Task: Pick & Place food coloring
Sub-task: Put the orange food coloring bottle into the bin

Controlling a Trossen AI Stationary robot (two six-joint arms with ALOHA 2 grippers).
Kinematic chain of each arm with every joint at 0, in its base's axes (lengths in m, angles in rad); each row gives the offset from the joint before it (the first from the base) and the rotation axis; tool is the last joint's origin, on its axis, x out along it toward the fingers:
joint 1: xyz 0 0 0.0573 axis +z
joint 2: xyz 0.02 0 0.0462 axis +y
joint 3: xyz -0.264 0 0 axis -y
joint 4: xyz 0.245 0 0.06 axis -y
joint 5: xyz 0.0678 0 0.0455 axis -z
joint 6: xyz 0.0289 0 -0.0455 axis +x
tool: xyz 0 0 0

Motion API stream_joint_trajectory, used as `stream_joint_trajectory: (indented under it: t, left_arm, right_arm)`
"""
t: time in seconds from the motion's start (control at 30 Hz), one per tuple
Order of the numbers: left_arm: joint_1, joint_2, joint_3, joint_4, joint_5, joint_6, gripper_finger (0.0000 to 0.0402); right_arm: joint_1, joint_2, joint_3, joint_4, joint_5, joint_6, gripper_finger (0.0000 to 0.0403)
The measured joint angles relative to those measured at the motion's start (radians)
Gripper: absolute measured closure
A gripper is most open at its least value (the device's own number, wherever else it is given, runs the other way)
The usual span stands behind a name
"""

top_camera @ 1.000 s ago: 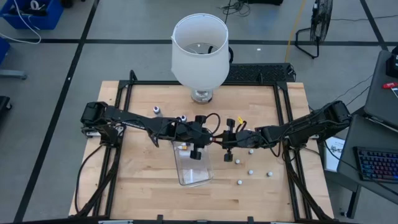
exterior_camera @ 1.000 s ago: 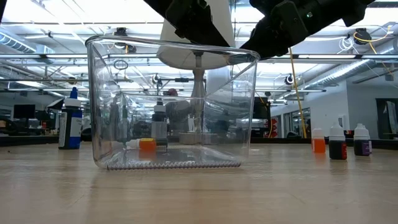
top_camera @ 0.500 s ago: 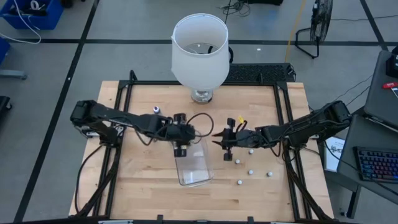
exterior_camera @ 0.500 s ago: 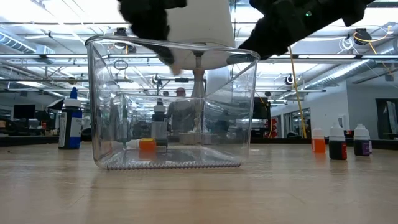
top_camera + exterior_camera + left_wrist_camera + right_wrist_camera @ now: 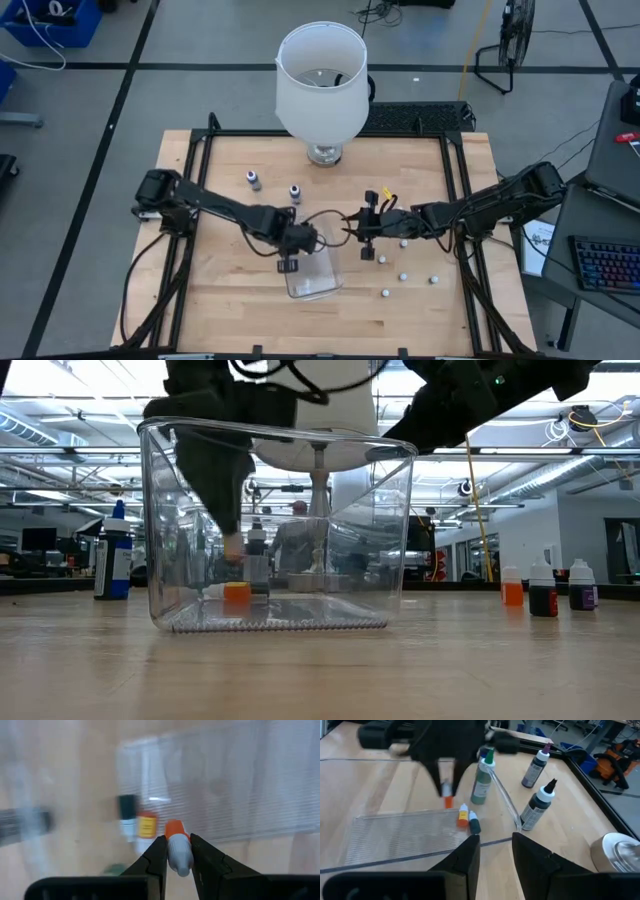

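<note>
Left gripper (image 5: 178, 851): pinching a small orange whitish-capped food coloring bottle (image 5: 177, 848), lowered inside the clear rectangular plastic tray (image 5: 312, 272) at table centre.
Tray contents: two small dropper bottles (image 5: 137, 822) lying on its floor.
Right gripper (image 5: 363, 232): fingers spread, empty, at the tray's 2 o'clock.

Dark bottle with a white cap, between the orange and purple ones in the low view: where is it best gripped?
Probably by the white cap of the dark bottle, tool coming straight down. It stands upright, and the orange bottle and purple bottle flank it, so a sideways approach might knock them.
</note>
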Motion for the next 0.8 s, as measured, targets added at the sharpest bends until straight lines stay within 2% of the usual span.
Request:
stream_joint_trajectory:
  t: [0.1, 0.3, 0.53, 0.6, 0.8]
  left_arm:
    - [-0.009, 0.048, 0.0, 0.003, 0.057, -0.02, 0.0336]
    - [-0.01, 0.111, 0.007, -0.008, 0.099, -0.029, 0.0336]
    - [-0.008, 0.108, 0.003, -0.006, 0.101, -0.036, 0.0336]
    - [-0.007, 0.107, 0.004, 0.001, 0.102, -0.039, 0.0317]
    - [-0.007, 0.107, 0.003, 0.001, 0.101, -0.04, 0.0219]
  right_arm:
    - [0.0, 0.0, 0.0, 0.0, 0.0, -0.001, 0.0301]
    - [0.001, 0.0, 0.0, -0.001, 0.0, -0.002, 0.03]
    - [0.001, 0.0, 0.0, 0.003, 0.0, -0.002, 0.03]
    - [0.001, 0.0, 0.0, 0.003, 0.0, -0.002, 0.0301]
    - [0.001, 0.0, 0.0, 0.003, 0.0, -0.002, 0.03]
